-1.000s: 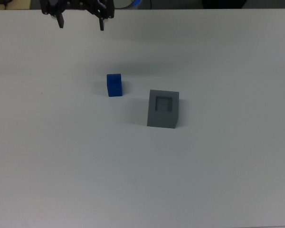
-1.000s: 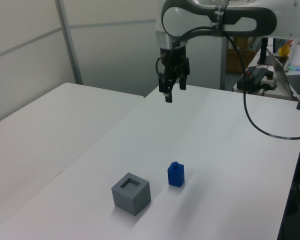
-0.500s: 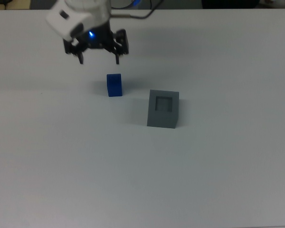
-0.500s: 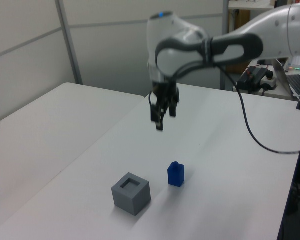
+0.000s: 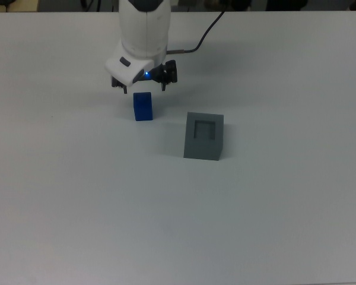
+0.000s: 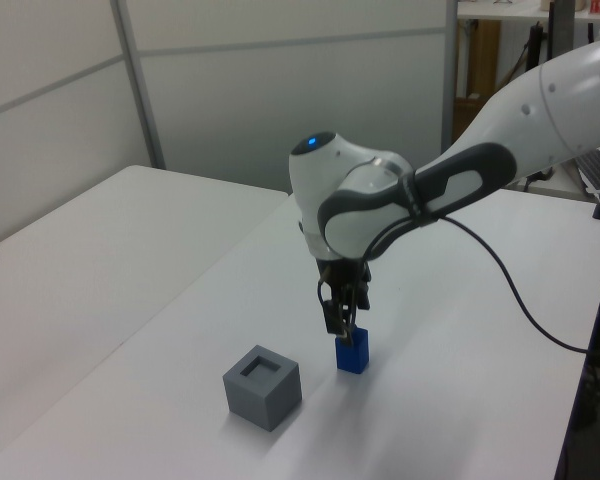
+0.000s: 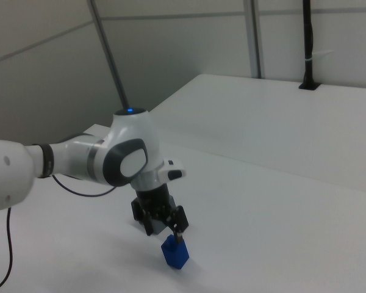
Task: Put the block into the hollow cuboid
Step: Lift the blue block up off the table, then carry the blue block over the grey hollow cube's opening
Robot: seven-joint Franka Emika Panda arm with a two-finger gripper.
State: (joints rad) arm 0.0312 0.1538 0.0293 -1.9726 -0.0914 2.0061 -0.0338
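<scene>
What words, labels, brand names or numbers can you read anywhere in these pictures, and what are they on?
None can be read.
The block, the hollow cuboid, the table and the arm's white housing carry no visible lettering; the blue light near the gripper is just a lamp, not text.

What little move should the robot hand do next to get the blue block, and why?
Probably lower straight down a little more, then close. The black two-finger gripper hangs open right above the small bright blue rectangular block, which stands on the white table, not yet held. The matte grey hollow cuboid waits beside it, its square hole empty.
</scene>
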